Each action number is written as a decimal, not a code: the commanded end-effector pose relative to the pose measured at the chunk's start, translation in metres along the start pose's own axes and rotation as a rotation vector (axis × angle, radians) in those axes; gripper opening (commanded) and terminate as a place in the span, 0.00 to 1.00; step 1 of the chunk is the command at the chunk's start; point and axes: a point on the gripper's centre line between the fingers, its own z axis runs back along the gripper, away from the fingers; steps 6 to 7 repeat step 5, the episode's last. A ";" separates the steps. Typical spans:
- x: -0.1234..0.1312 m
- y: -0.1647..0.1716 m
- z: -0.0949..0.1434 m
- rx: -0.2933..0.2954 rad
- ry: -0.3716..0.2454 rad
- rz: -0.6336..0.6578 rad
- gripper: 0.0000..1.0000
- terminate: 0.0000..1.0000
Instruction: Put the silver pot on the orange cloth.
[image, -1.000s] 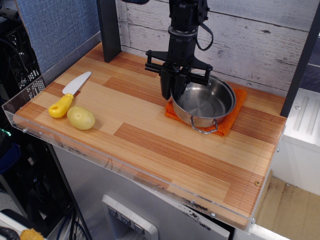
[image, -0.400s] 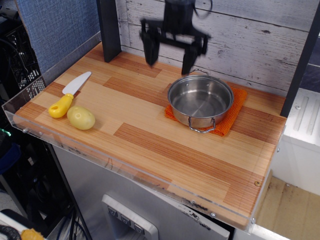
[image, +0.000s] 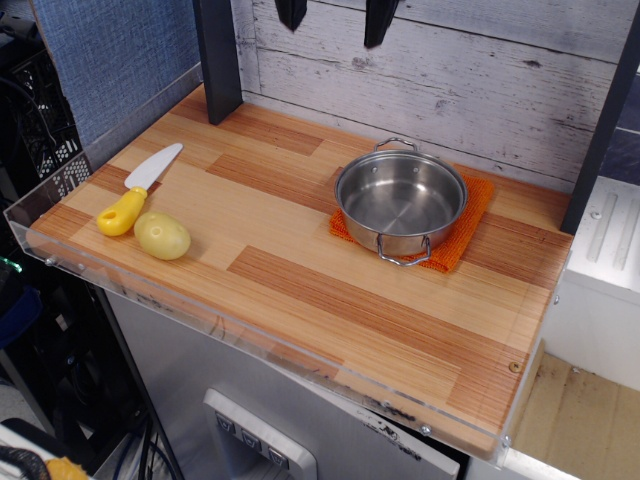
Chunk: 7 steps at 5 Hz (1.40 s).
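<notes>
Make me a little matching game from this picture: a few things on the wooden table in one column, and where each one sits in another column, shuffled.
Things:
1. silver pot
2. orange cloth
3. toy knife
4. yellow potato

Places:
A. near the table's left end, with its yellow handle toward the front edge and its white blade pointing toward the back
B. under the pot, showing at its edges
C. just to the right of the knife handle, near the front edge
D. on top of the cloth, toward the back right of the table

Pairs: 1-D, 2-B, 3-A, 4-C
</notes>
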 end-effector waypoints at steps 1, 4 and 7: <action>-0.027 -0.005 0.006 -0.119 0.025 -0.068 1.00 0.00; -0.033 -0.006 0.009 -0.186 0.055 -0.154 1.00 0.00; -0.033 -0.006 0.009 -0.186 0.055 -0.154 1.00 1.00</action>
